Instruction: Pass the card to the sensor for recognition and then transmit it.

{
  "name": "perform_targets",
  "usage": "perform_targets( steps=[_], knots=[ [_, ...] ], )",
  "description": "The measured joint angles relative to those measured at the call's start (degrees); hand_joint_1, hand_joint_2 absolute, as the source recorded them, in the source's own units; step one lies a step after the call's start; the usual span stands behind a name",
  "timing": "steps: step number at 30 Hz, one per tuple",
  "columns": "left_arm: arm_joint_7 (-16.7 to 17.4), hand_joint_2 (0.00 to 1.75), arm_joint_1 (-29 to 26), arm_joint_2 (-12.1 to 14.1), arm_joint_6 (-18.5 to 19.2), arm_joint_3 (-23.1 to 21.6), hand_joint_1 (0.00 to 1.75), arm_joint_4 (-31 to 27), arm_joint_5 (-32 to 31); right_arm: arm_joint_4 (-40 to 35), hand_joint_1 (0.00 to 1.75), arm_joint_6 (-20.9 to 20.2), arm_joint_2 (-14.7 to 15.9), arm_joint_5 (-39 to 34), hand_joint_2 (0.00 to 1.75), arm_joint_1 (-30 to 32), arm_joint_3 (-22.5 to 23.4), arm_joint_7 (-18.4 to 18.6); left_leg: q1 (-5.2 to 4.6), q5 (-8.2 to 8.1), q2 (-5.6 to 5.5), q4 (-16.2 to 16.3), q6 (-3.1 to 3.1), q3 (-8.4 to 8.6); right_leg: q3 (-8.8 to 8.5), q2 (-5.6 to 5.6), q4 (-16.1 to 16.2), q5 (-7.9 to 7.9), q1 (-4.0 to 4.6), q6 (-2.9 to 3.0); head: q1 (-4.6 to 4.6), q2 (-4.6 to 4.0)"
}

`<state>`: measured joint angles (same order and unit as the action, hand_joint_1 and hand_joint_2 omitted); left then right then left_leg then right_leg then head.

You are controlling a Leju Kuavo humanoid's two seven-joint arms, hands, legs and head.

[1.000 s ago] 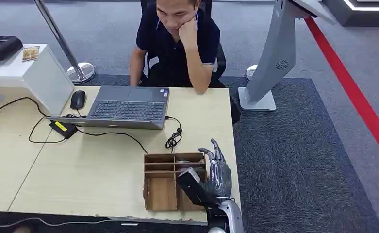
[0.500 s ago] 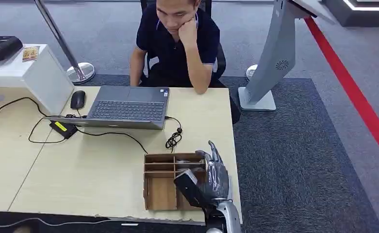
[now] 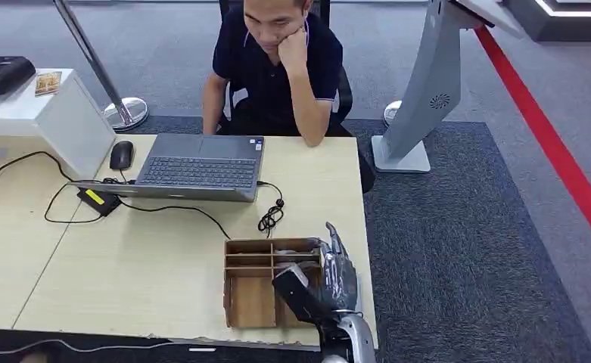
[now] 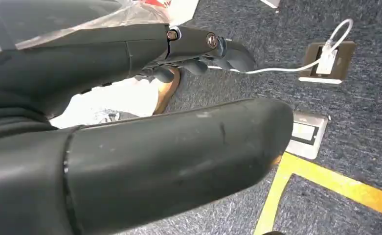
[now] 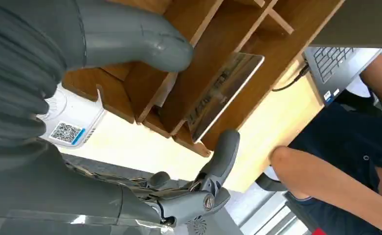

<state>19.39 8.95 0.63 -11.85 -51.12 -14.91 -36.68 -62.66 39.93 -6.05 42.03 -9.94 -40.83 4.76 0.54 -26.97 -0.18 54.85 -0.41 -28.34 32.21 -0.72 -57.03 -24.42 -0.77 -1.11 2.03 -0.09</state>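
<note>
Grey carpeted floor (image 3: 458,249) with a red stripe surrounds a pale wooden bench (image 3: 141,257). On the bench: an open laptop (image 3: 197,168), a mouse (image 3: 121,155), black cables, and a wooden organiser tray (image 3: 258,281) near the front right corner. A person (image 3: 277,68) sits behind the laptop, head resting on one hand.

The right robot hand (image 3: 336,274) is at the tray's right side, fingers apart and holding nothing. In the right wrist view the card (image 5: 223,93) stands on edge, tilted, in a narrow tray compartment, between thumb and fingers but untouched by them. A white device bearing a QR label (image 5: 69,128) lies beside the tray.

The left robot hand (image 4: 198,54) hangs over the floor, fingers open, nothing in them.
</note>
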Motion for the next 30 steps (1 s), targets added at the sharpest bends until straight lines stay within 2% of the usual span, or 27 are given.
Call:
perform_targets(
  steps=[1, 3, 12, 15, 17, 24, 30],
  knots=[
    [0.0, 0.00, 0.0, 0.0, 0.0, 0.0, 0.00, 0.0, 0.0, 0.1, 1.41, 0.0, 0.0, 0.0, 1.75, 0.0, 0.0, 0.0, 0.00, 0.00, 0.00, 0.0, 0.00, 0.00, 0.00, 0.00, 0.0, 0.00, 0.00, 0.00, 0.00, -0.02],
    [0.0, 0.00, 0.0, 0.0, 0.0, 0.0, 0.00, 0.0, 0.1, 0.2, 1.52, 0.0, 0.0, 0.2, 1.75, 0.0, 0.1, 0.0, 0.00, 0.00, 0.00, 0.0, 0.00, 0.00, 0.00, 0.00, 0.0, 0.00, 0.00, 0.00, 0.00, -0.02],
    [0.0, 0.00, 0.1, 0.0, 0.1, -0.1, 0.00, 0.0, 0.2, 0.6, 1.55, 0.0, -0.3, 0.5, 1.75, -0.1, 0.9, -0.2, 0.00, 0.00, 0.00, 0.0, 0.00, 0.00, 0.00, 0.00, 0.0, 0.00, 0.00, 0.00, 0.00, 0.00],
    [0.0, 0.00, 0.1, 0.0, 0.2, -0.1, 0.00, 0.0, 0.2, 0.7, 1.61, 0.0, -0.3, 0.7, 1.75, -0.1, 1.0, -0.3, 0.00, 0.00, 0.00, 0.0, 0.00, 0.01, 0.00, 0.00, 0.0, 0.00, 0.00, 0.00, 0.00, -0.02],
    [0.0, 0.00, 0.1, 0.0, 0.2, -0.1, 0.00, 0.0, 0.3, 0.7, 1.75, 0.0, -0.4, 0.7, 1.75, -0.1, 1.1, -0.3, 0.00, 0.00, 0.00, 0.0, 0.00, 0.00, 0.00, 0.00, 0.0, 0.00, 0.00, 0.00, 0.00, -0.02],
    [0.0, 0.00, 0.1, 0.0, 0.2, -0.1, 0.00, 0.0, 0.3, 0.7, 1.75, 0.0, -0.5, 0.7, 1.75, -0.1, 1.4, -0.6, 0.00, 0.00, 0.00, 0.0, 0.00, 0.01, -0.01, 0.00, 0.0, 0.00, 0.00, 0.00, 0.00, -0.02],
    [0.0, 0.00, 0.1, 0.0, 0.2, -0.1, 0.00, 0.0, 0.9, 0.7, 1.75, 0.0, -0.9, 2.4, 1.75, 0.3, 2.7, -3.1, 0.00, 0.00, 0.00, 0.0, 0.00, 0.02, 0.00, 0.00, 0.0, 0.00, 0.00, 0.00, 0.02, -0.02]
  ],
)
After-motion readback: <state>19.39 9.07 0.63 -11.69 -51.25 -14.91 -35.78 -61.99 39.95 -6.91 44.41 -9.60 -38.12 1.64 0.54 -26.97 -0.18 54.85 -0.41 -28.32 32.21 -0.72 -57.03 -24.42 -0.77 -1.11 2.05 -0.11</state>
